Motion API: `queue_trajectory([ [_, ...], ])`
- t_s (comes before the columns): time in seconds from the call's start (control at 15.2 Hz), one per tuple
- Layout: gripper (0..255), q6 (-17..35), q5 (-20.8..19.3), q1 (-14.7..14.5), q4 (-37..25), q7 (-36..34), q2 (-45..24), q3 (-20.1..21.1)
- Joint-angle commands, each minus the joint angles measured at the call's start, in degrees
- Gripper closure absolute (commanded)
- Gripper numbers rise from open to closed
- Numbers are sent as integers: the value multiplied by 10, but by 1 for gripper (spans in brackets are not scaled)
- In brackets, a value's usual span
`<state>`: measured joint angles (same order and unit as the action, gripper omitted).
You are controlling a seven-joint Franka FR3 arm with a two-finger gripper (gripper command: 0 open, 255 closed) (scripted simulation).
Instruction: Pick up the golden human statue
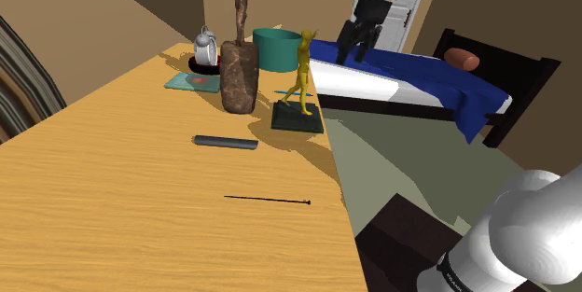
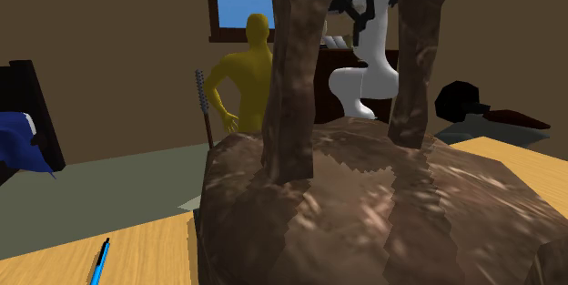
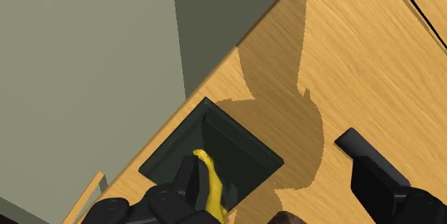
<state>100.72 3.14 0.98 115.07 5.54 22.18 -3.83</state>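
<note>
Tool point(image 3: 271, 157) hangs released above the smooth golden statue point(image 3: 211, 183) on its dark square plinth point(image 3: 240, 147).

We find no legible text, label, brand name, number or sign on any surface shown except the small name PANDA on the robot arm. The dial of the alarm clock point(image 1: 206, 48), which stands at the far end of the wooden table point(image 1: 112, 178), is too small for us to read any numerals. The red mark on the flat teal item point(image 1: 193, 82) just beside the clock cannot be made out as a letter or symbol.
</note>
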Motion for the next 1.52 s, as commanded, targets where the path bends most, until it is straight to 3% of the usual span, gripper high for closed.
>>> queue_trajectory([
  [0.0,0,6,-1,1,-39,1,-36,-3],
  [0.53,0,-7,3,5,-247,0,-203,-11],
  [0.99,0,-65,12,16,-494,-1,-368,-17],
  [1.45,0,9,9,12,-389,1,-337,-17],
])
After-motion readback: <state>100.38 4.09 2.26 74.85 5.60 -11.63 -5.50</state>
